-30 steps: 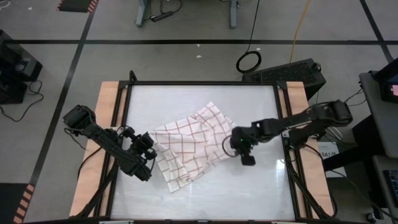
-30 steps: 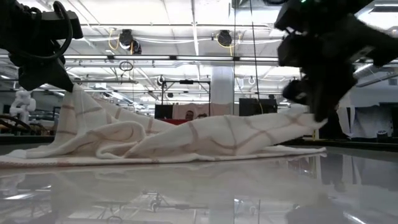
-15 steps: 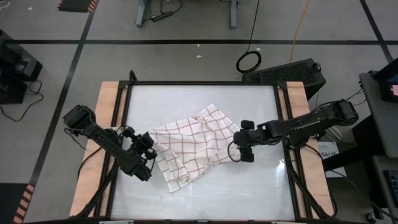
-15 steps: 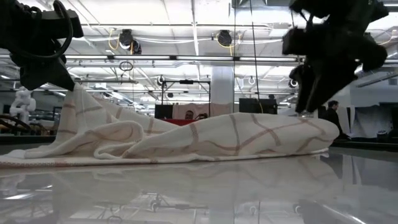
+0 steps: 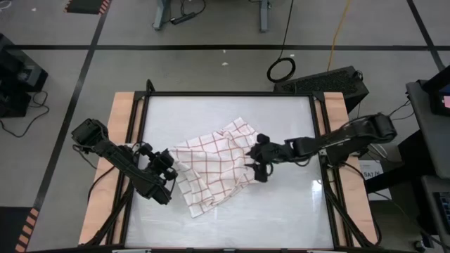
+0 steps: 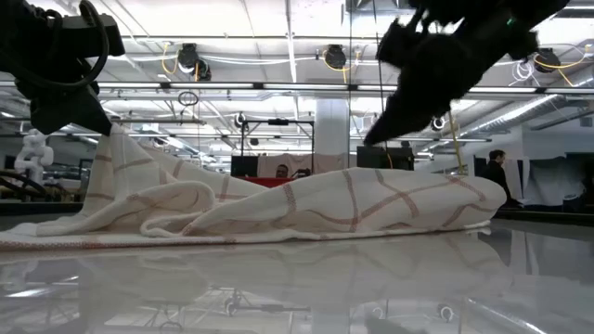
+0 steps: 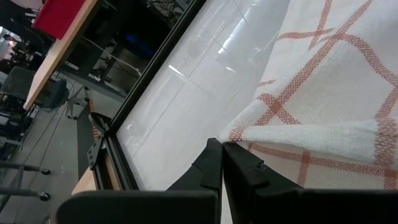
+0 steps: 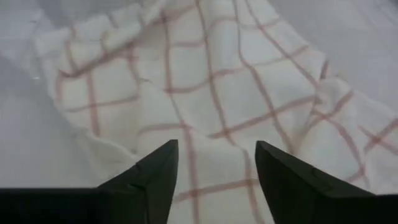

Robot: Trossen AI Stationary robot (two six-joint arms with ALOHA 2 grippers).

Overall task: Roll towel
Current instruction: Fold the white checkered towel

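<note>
Glossy white tabletop [image 5: 211, 116] in a black frame, with pale wooden side boards [image 5: 121, 116] along its left and right edges. Grey floor around it, marked with black tape lines [image 5: 211, 47]. Coiled black cable [image 5: 281, 69] on the floor just beyond the far edge of the table, beside a dark box [image 5: 330, 81]. Yellow cord [image 5: 340, 28] trailing farther off. Metal stand legs [image 5: 211, 14] at the far side. Level across the table: hall with ceiling lights [image 6: 190, 57], a white pillar [image 6: 331, 134], a person [image 6: 497, 172] standing at right.
</note>
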